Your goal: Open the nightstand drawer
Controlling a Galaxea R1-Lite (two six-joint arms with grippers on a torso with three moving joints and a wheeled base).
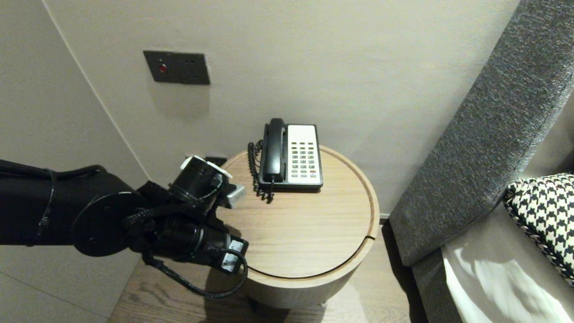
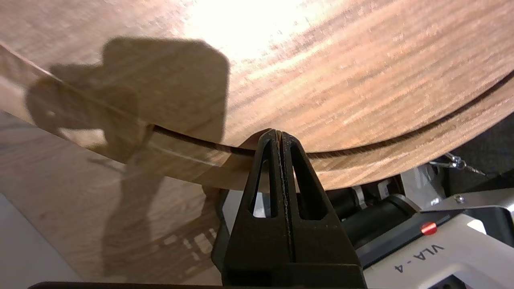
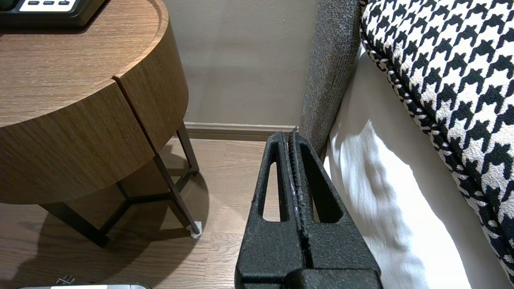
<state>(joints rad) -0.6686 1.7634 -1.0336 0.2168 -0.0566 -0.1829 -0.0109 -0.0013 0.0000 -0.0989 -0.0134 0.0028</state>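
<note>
A grey upholstered panel [image 1: 484,134] slants down the right side of the head view, with white bedding [image 1: 493,287] and a black-and-white houndstooth cushion [image 1: 542,220] beside it.

A round wooden table [image 1: 305,233] stands in the middle, close to a beige wall. Its top has a low raised rim, like a shallow tray, and holds one thing, a telephone [image 1: 291,154].

The black left arm [image 1: 67,211] reaches in from the left, over the table's left edge. The left wrist view shows the left gripper [image 2: 280,134] with its two black fingers [image 2: 265,188] pressed flat together and holding nothing. Its tip is above the groove just inside the table's rim. Whether it touches the wood cannot be told.

The telephone sits at the back of the table, near the wall and well apart from the left gripper. It is a black rectangle whose long axis runs from the front of the table toward the wall. The black handset [image 1: 274,150] lies in its cradle on the left half, parallel to that axis. A white panel with rows of small dark keys [image 1: 306,157] fills the right half. A coiled black cord [image 1: 254,170] hangs along the left side.

The right gripper [image 3: 292,136] is parked low beside the bedding, above the wooden floor. Its fingers are also pressed together on nothing.

A dark wall plate [image 1: 176,67] with a red dot is on the wall above.
</note>
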